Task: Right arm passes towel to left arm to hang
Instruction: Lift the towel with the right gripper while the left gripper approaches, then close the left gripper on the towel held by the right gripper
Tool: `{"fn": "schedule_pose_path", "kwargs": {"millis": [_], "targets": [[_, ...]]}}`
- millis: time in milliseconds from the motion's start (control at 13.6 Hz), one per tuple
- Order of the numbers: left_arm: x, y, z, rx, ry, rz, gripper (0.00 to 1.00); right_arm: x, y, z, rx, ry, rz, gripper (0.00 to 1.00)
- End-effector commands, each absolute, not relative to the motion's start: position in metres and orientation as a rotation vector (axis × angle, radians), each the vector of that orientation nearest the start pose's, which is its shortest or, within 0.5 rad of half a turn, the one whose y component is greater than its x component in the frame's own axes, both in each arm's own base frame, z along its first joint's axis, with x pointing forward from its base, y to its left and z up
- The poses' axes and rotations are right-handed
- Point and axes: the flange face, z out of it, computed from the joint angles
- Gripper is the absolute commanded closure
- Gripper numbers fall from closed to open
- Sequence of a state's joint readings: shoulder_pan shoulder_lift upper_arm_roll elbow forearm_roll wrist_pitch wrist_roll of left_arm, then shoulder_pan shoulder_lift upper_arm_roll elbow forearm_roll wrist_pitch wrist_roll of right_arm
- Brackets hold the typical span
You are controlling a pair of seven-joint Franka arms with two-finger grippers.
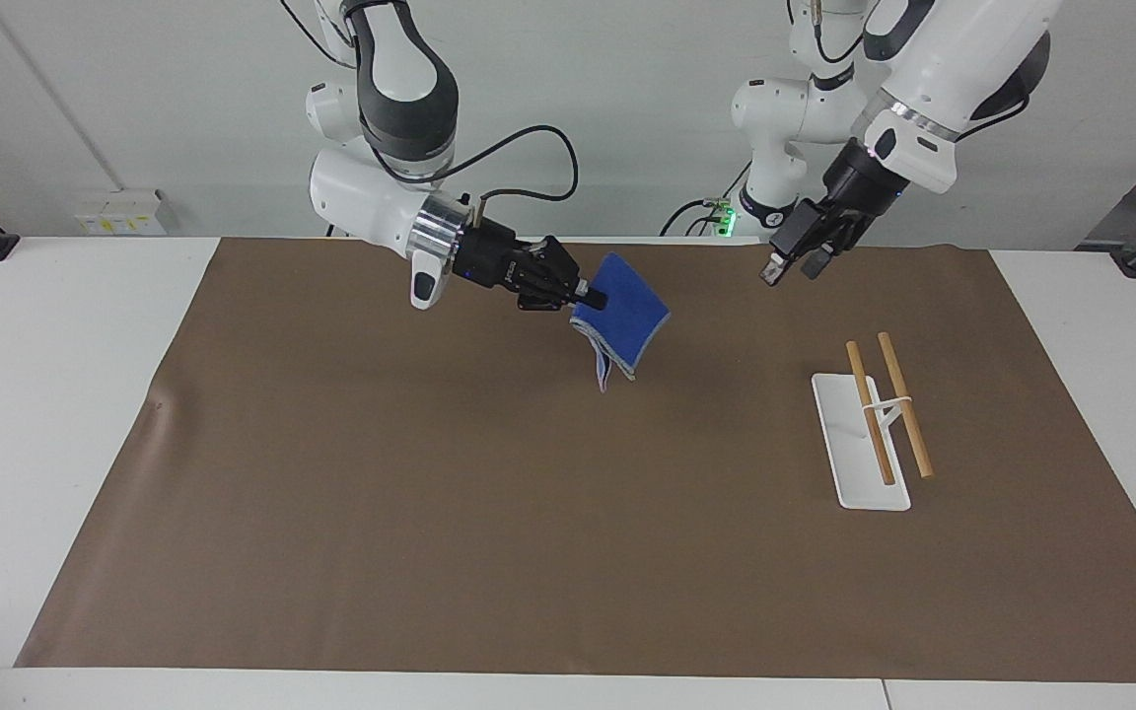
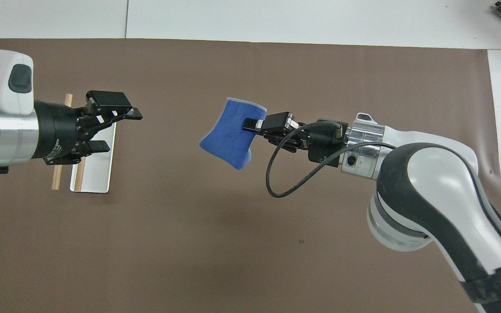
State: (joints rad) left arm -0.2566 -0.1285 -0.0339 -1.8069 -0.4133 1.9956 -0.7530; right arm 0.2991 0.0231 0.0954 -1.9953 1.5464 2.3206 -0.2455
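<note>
The towel (image 1: pixel 624 318) (image 2: pixel 229 138), a small bright-blue cloth with light edging, hangs folded in the air over the middle of the brown mat. My right gripper (image 1: pixel 592 296) (image 2: pixel 251 125) is shut on its upper edge and held level. My left gripper (image 1: pixel 786 264) (image 2: pixel 122 131) is open and empty, up in the air, pointing mostly down, with a wide gap between it and the towel. The rack, a white base (image 1: pixel 852 471) (image 2: pixel 98 174) carrying two wooden bars (image 1: pixel 909 419) (image 2: pixel 56 176), stands toward the left arm's end of the table. In the overhead view the left gripper covers part of it.
The brown mat (image 1: pixel 410 513) (image 2: pixel 181 243) covers most of the white table (image 1: pixel 26 394). A black cable (image 2: pixel 276 182) loops from the right wrist. The left arm's base (image 1: pixel 775 128) stands at the robots' edge.
</note>
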Motion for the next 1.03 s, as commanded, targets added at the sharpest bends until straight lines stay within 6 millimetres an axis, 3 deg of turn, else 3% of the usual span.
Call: {"fn": "schedule_pose_path", "kwargs": {"millis": [0, 148, 221, 517, 738, 959], "targets": [[0.492, -0.198, 0.621, -3.544, -1.239, -0.068, 0.0, 0.529, 0.262, 0.495, -1.854, 0.349, -0.173, 1.0], [0.479, -0.215, 0.611, -3.528, -1.368, -0.035, 0.0, 0.528, 0.266, 0.496, -1.854, 0.365, -0.189, 1.0], [0.474, -0.218, 0.605, -3.505, -1.442, -0.027, 0.0, 0.522, 0.277, 0.495, -1.859, 0.35, -0.182, 1.0], [0.46, -0.226, 0.579, -3.5, -1.657, 0.074, 0.0, 0.518, 0.285, 0.495, -1.866, 0.348, -0.188, 1.0], [0.456, -0.244, 0.542, -3.464, -1.744, 0.033, 0.0, 0.52, 0.286, 0.502, -1.831, 0.367, -0.19, 1.0], [0.471, -0.235, 0.547, -3.446, -1.943, -0.024, 0.0, 0.519, 0.286, 0.503, -1.829, 0.369, -0.189, 1.0]]}}
